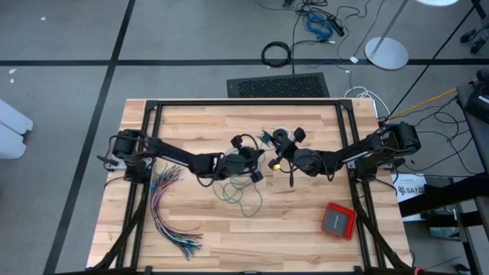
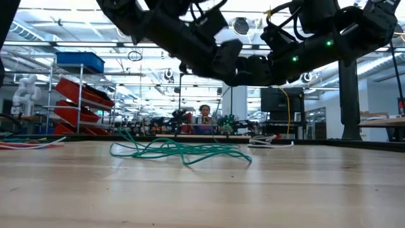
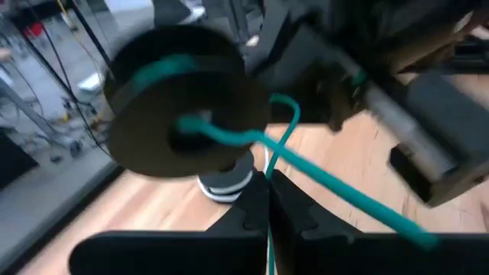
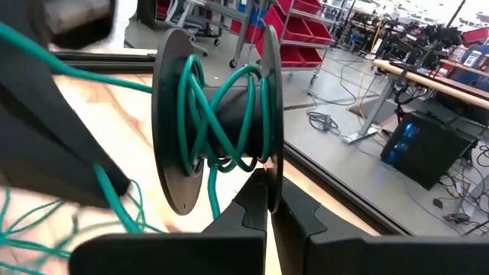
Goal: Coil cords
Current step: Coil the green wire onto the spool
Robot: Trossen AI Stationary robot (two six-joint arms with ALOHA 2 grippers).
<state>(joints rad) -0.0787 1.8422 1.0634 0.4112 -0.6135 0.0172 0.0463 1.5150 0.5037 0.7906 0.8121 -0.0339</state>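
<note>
Teal cord, part-wound on black spool; both arms mid-table.

Right gripper (image 4: 267, 200) pinched shut on spool (image 4: 218, 130) rim, several turns wound. Left gripper (image 3: 269, 200) closed on teal cord (image 3: 336, 187) beside the spool face. Loose remainder (image 2: 180, 150) lies tangled on the table (image 2: 202, 190). Black cord apparently behind, near white end (image 2: 272, 142); unclear. Risk: tangle snags while winding, tightening into a knot or slipping turns off the flange.
</note>
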